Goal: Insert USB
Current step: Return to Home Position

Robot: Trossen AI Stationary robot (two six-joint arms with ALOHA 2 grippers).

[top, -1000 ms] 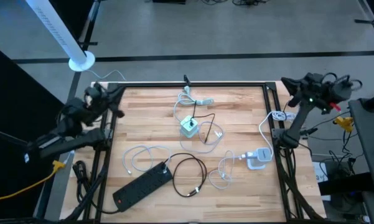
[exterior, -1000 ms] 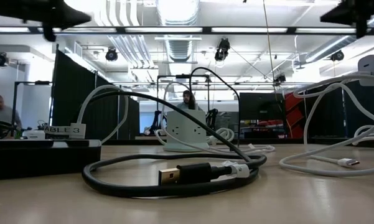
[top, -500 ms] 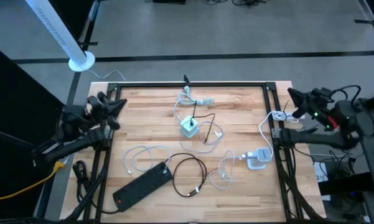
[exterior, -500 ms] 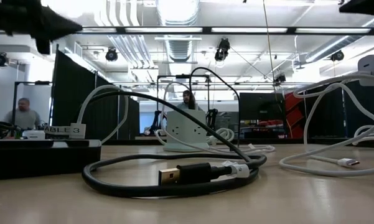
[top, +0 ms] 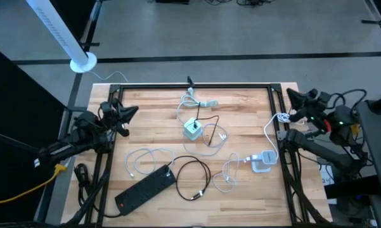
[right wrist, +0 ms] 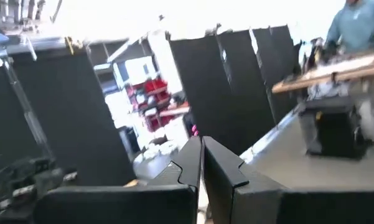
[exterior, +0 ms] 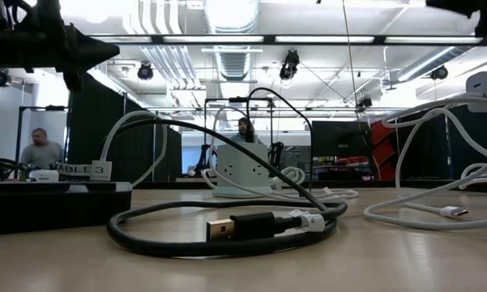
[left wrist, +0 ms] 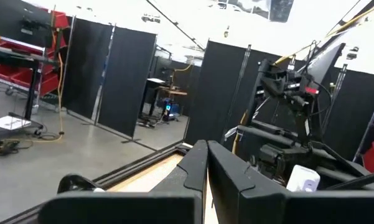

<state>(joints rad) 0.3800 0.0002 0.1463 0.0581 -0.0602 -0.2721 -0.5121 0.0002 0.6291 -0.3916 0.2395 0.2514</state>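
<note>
On the wooden surface [top: 241, 107] the charger adapter [top: 266, 156] stands on the outlet extension [top: 260, 168], near the closed, empty right hand [top: 290, 95] and well apart from the closed, empty left hand [top: 132, 111].

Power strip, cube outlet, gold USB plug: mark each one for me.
black power strip [top: 146, 188], high view, middle of its long body.
cube outlet [top: 192, 129], high view, its top face.
USB plug [exterior: 220, 228], low view, its gold metal shell.

The left arm [top: 76, 136] and right arm [top: 320, 144] are dark, jointed tubes. A thin black cable [top: 352, 95] loops off the right one. Both end in flat, tapered fingers [left wrist: 193, 171].
</note>
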